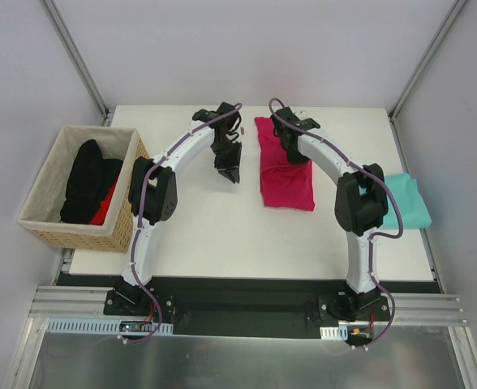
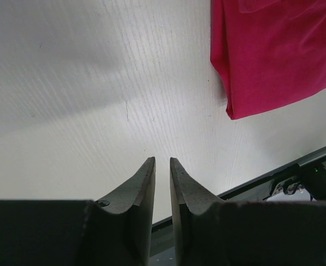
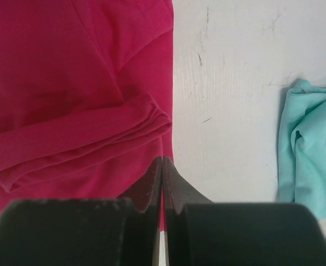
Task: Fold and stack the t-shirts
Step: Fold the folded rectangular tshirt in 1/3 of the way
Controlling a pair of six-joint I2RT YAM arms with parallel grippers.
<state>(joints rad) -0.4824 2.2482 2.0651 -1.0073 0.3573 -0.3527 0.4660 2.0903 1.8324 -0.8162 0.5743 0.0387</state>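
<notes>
No legible text anywhere

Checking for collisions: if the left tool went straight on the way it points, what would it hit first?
Probably the bare table: the left tool aims at open tabletop, with the pink t-shirt off to one side.

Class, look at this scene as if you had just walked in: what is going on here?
The right hand is shut at the edge of the folded pink t-shirt; whether it pinches cloth is unclear. The left hand hangs over bare table beside it, slightly open, holding nothing. The teal t-shirt lies apart at the table's right edge, so nothing is stacked yet. A wicker basket on the left holds dark clothes.
</notes>
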